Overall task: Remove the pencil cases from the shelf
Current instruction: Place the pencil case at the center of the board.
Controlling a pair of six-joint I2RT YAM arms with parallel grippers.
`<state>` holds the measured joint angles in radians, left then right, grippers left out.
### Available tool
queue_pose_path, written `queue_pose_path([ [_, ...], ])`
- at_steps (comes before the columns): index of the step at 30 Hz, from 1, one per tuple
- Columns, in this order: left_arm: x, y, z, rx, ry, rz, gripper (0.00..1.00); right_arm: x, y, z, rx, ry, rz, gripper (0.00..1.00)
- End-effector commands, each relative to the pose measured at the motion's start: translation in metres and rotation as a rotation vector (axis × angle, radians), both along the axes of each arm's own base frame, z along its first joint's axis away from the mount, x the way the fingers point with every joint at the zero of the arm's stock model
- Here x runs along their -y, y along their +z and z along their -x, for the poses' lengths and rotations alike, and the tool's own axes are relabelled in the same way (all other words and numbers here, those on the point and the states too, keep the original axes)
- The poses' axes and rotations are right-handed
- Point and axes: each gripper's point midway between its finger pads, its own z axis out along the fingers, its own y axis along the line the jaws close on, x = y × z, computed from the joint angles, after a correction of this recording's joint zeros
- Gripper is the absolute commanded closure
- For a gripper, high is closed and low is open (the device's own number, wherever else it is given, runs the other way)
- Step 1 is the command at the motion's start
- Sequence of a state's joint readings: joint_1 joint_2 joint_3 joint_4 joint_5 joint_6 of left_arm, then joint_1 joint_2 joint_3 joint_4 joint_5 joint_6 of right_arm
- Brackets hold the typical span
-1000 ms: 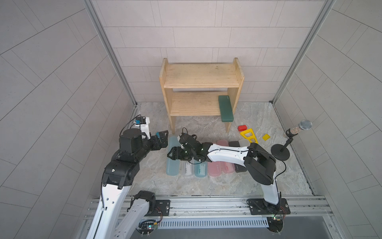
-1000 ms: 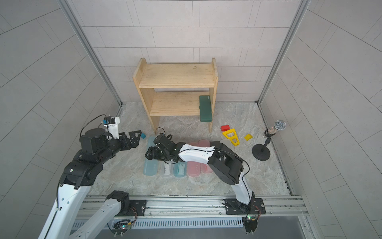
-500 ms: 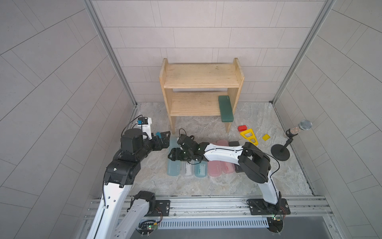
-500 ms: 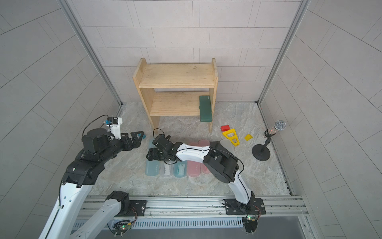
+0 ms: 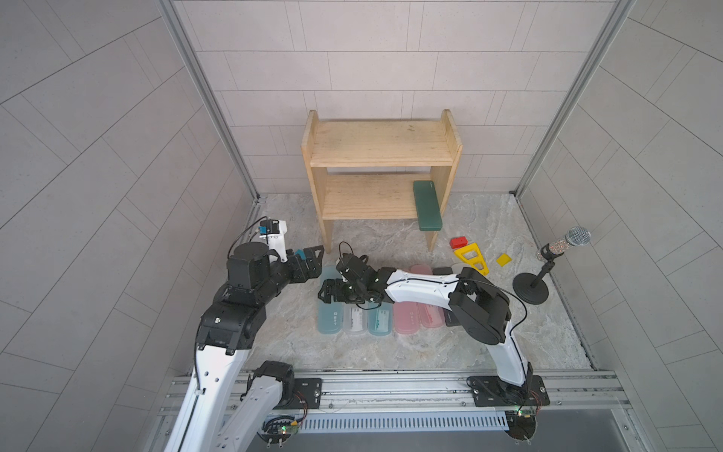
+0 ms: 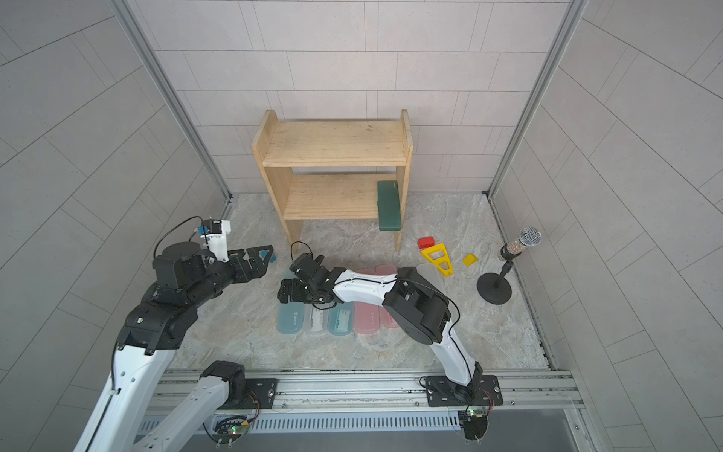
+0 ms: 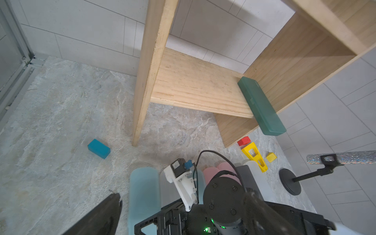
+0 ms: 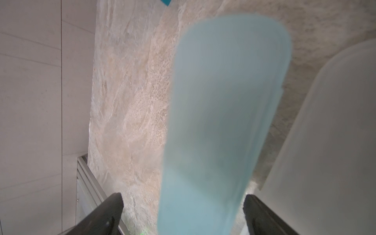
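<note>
One dark green, long, flat, round-cornered plastic pencil case is lying on the lower tier of the small two-tier light pine wooden shelf. It is sitting at the right end, just beside the side board, with its near end overhanging the tier's edge, and it is looking matte, closed and flat. The rest of both tiers is showing bare wood, so the job is looking nearly done, with only this case left to fetch. Seven cases are resting on the marbled desk in front of the shelf. A light teal case, a frosted white case, a second teal case and two pink cases are lying side by side. A black case and another frosted white case are showing partly past the right arm. The right arm's jaws are standing wide on either side of the light teal case, not gripping it. The left arm's jaws are hanging wide and empty, left of the row on the left arm. A small red block and a yellow triangular block are sitting further right.
</note>
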<state>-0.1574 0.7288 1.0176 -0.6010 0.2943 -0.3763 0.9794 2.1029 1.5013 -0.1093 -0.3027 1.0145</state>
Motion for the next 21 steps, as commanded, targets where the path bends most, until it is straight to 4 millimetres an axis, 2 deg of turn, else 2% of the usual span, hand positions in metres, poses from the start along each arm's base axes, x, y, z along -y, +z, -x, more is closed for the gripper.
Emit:
queue_pose_path([
  [1,0.006,0.014,-0.003,0.050,-0.019,0.071,0.00,0.004,0.029,-0.008,0.049,-0.015,-0.032,0.00],
  [5,0.010,0.021,-0.004,0.060,-0.030,0.101,0.00,0.013,0.047,-0.010,0.078,-0.028,-0.052,0.00],
  [8,0.014,0.027,-0.006,0.065,-0.043,0.133,0.00,0.028,0.070,-0.009,0.120,-0.024,-0.070,0.00],
  [9,0.016,0.029,-0.007,0.066,-0.048,0.153,0.00,0.039,0.074,-0.007,0.130,-0.025,-0.064,0.00],
  [11,0.020,0.033,-0.012,0.067,-0.051,0.217,0.00,0.068,0.079,-0.006,0.145,-0.051,-0.038,0.00],
  [14,0.034,0.044,-0.021,0.081,-0.092,0.384,0.00,0.133,0.081,-0.004,0.185,-0.123,0.049,0.00],
  [15,0.042,0.040,-0.033,0.053,-0.111,0.472,0.00,0.158,0.083,-0.003,0.214,-0.149,0.099,0.00],
  [18,0.059,0.046,-0.048,0.053,-0.166,0.625,0.00,0.222,0.108,0.008,0.314,-0.213,0.223,0.00],
  [21,0.085,0.042,-0.052,0.034,-0.195,0.587,0.00,0.272,0.134,0.021,0.424,-0.269,0.295,0.00],
])
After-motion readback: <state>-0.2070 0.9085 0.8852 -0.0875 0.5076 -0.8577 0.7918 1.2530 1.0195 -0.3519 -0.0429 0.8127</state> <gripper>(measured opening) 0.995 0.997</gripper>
